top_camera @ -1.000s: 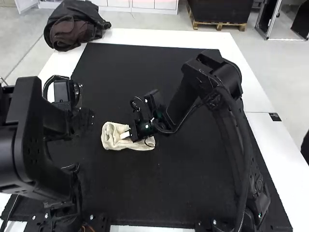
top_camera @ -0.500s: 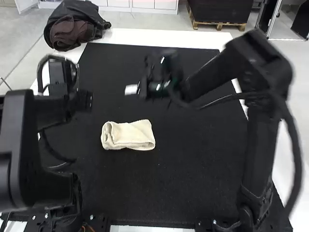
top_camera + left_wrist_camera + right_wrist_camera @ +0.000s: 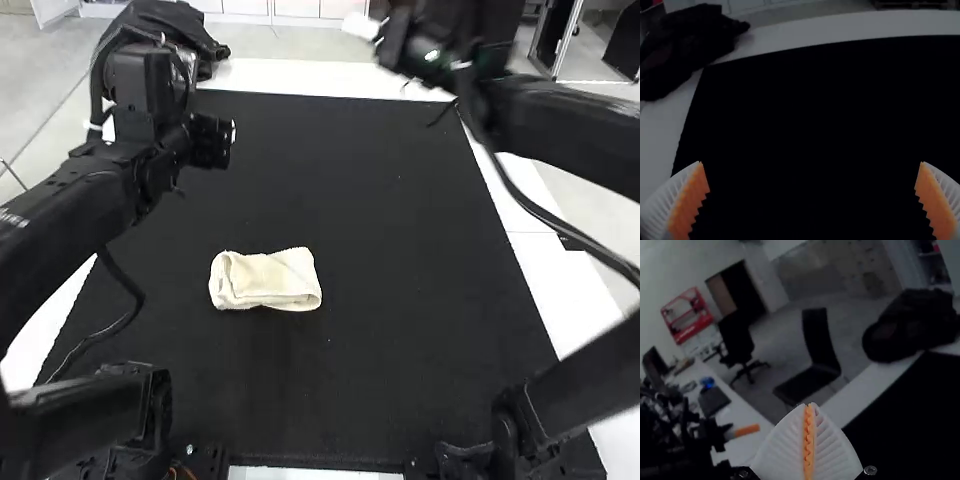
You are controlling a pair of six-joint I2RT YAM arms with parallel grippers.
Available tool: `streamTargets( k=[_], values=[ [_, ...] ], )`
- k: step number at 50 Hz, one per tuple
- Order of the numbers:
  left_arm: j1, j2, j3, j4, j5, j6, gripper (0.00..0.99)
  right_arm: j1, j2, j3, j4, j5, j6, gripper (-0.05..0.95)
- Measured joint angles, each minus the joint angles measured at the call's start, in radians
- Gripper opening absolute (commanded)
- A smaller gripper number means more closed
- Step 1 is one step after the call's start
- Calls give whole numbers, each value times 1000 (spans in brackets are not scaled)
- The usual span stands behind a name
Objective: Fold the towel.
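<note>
Towel (image 3: pixel 266 280) lies folded on black mat (image 3: pixel 390 220). Left pincer (image 3: pixel 222 140): fingers wide apart, empty. Right pincer (image 3: pixel 360 26): fingers together, nothing gripped.

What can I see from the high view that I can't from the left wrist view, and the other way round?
High view: the cream towel, folded into a small bundle, plus the left arm and the right arm.

Left wrist view: the left hand up close, its orange pads spread wide apart.

Both: the black mat, the white table around it and the dark bag by the far left corner.
</note>
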Motion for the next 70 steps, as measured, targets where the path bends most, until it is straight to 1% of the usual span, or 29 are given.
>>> streamTargets(
  k=[7, 13, 17, 23, 27, 32, 37, 48, 51, 55, 56, 57, 59, 60, 62, 64, 65, 66, 68, 70],
  values=[
    [0, -64, 20, -24, -6, -10, 966, -98, -166, -38, -28, 0, 17, -20],
    [0, -132, 20, -39, -9, -11, 966, -187, -295, -77, -30, -2, 41, -20],
    [2, -187, 20, -63, -8, -15, 964, -246, -378, -115, -29, -17, 61, -20],
    [24, -283, 20, -107, 11, -31, 956, -322, -517, -200, -28, -50, 106, -20],
    [34, -360, 20, -114, 26, -45, 954, -357, -623, -262, -32, -64, 128, -20],
    [34, -477, 15, -106, 46, -54, 949, -387, -768, -320, -34, -73, 151, -20],
    [34, -583, -13, -103, 54, -60, 949, -403, -911, -359, -43, -80, 167, -20],
    [34, -791, -131, -125, 67, -80, 952, -406, -1176, -422, -97, -82, 201, -20],
    [34, -837, -146, -123, 67, -86, 954, -406, -1220, -424, -110, -70, 203, -20],
    [34, -875, -149, -101, 63, -90, 956, -406, -1254, -420, -152, -38, 187, -16],
    [35, -880, -149, -96, 63, -90, 956, -406, -1254, -417, -157, -26, 180, 2],
    [35, -883, -149, -88, 62, -90, 954, -405, -1253, -415, -164, -10, 172, 48],
    [36, -885, -149, -76, 59, -89, 954, -406, -1251, -415, -174, 22, 153, 230],
    [37, -886, -149, -71, 58, -89, 956, -406, -1251, -415, -178, 45, 138, 384],
    [37, -885, -149, -62, 58, -85, 956, -406, -1251, -415, -178, 74, 111, 639],
    [37, -885, -153, -36, 56, -70, 954, -406, -1252, -415, -179, 103, 68, 852],
    [37, -886, -156, -17, 55, -62, 954, -406, -1252, -415, -182, 113, 48, 890],
    [37, -885, -159, 1, 55, -54, 954, -406, -1252, -415, -185, 123, 26, 907],
    [37, -885, -172, 50, 55, -31, 957, -406, -1252, -419, -193, 140, -24, 911],
    [37, -885, -192, 103, 54, -5, 957, -406, -1252, -432, -200, 156, -103, 911]
  ],
)
